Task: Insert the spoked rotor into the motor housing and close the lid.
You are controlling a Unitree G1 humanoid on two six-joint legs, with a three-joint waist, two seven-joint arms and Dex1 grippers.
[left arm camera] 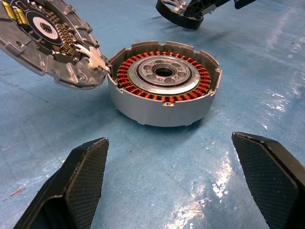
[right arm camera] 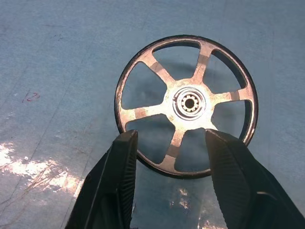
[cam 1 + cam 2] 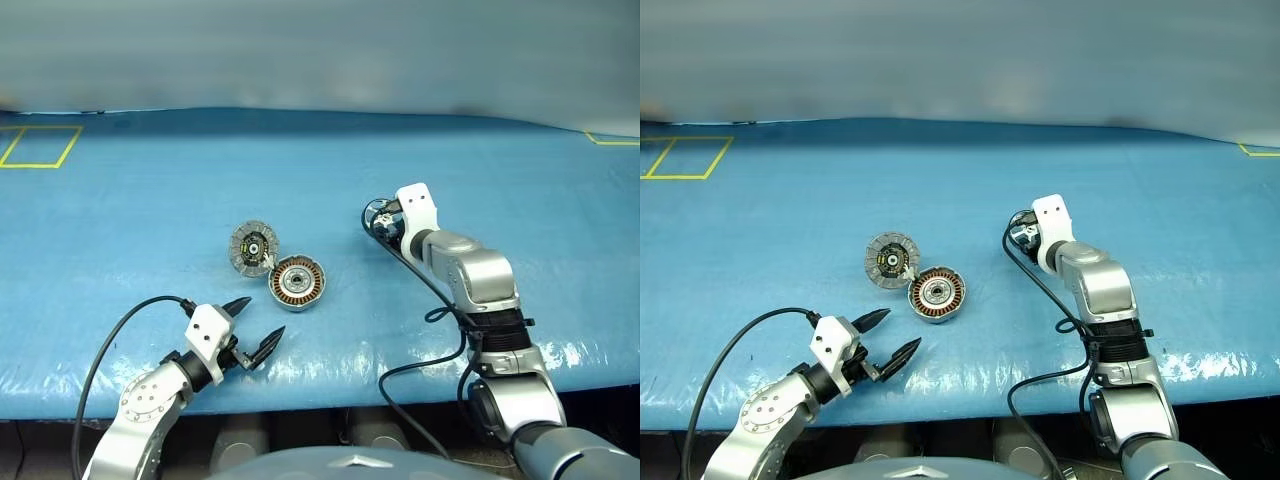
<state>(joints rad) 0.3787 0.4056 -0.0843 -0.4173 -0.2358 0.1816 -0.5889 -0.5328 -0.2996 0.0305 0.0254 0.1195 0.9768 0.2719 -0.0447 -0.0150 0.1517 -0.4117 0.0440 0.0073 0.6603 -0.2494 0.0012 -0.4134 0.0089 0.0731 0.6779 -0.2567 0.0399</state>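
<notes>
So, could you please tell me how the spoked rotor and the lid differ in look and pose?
The spoked rotor is an open wheel with see-through gaps between six spokes; the lid is a solid disc with radial segments around a dark centre. The spoked rotor lies apart near the right gripper; the lid stands tilted open, joined to the motor housing. Both are round metal parts.

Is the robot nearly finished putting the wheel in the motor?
Not yet. The motor housing sits without the spoked rotor, its lid tipped open. The right gripper's fingers straddle the spoked rotor, which is lying on the table. Lifting it, dropping it in and closing the lid remain.
</notes>
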